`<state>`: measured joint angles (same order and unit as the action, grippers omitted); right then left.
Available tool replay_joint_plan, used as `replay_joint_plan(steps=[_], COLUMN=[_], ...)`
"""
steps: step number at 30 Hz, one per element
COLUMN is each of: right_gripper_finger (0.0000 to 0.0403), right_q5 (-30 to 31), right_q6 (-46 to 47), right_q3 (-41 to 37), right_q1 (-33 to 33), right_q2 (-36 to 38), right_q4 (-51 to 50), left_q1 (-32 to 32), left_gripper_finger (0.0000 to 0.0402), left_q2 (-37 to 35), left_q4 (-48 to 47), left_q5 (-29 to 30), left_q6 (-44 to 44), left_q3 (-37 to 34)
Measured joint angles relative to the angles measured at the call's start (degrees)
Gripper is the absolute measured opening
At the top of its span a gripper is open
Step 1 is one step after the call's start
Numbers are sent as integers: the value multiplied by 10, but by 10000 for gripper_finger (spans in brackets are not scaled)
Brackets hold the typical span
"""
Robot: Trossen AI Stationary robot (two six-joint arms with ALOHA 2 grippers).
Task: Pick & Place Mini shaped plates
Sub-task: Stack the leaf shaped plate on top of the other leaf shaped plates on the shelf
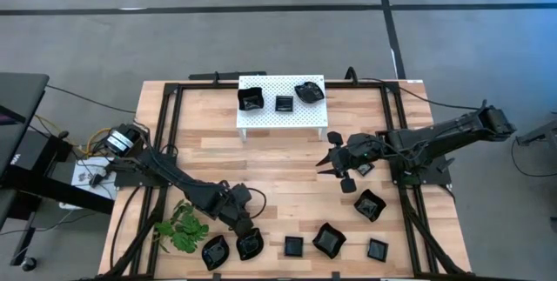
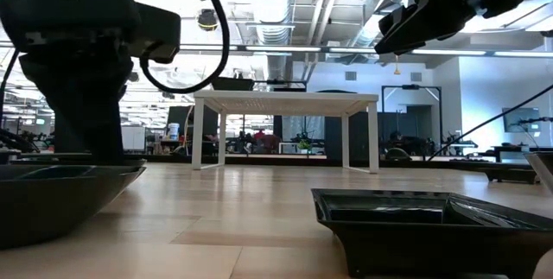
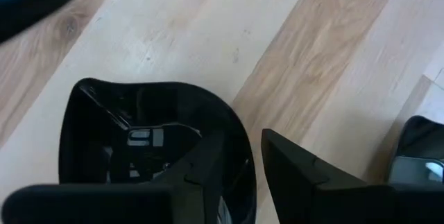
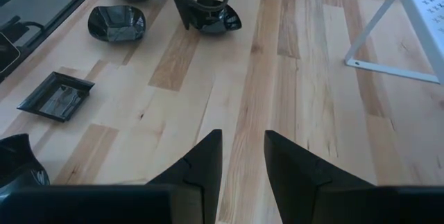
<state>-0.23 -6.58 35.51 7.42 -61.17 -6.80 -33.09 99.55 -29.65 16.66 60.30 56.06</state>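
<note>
Three mini shaped plates (image 1: 285, 102) sit on the white platform (image 1: 261, 117); left gripper (image 1: 247, 233) is part open astride one wavy plate's (image 1: 250, 245) rim; right gripper (image 1: 332, 161) narrowly open, empty.

A wooden plank table (image 1: 287, 185) carries everything. The white perforated platform (image 1: 280, 111) stands on its legs at the far middle edge. Well in front of it, along the near edge, black mini plates (image 1: 329, 240) sit in a loose row, six or so; one near the right gripper is partly hidden. A green sprig (image 1: 183, 225) lies beside the row's left end.
</note>
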Motion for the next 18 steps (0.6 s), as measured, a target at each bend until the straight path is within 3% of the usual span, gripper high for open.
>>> replay_joint_plan(steps=[4, 11, 18], right_gripper_finger=[103, 103, 103], right_q5=[0, 0, 0], right_q6=[0, 0, 0], right_q3=[0, 0, 0], right_q1=[0, 0, 0], right_q2=[0, 0, 0], right_q4=[0, 0, 5], left_q1=[-4, -6, -5], left_gripper_finger=[80, 10, 7], left_q2=[0, -1, -1], left_q4=[-6, -23, -19], left_q5=[0, -15, -18], left_q6=[0, 0, -53], left_q3=[0, 0, 18])
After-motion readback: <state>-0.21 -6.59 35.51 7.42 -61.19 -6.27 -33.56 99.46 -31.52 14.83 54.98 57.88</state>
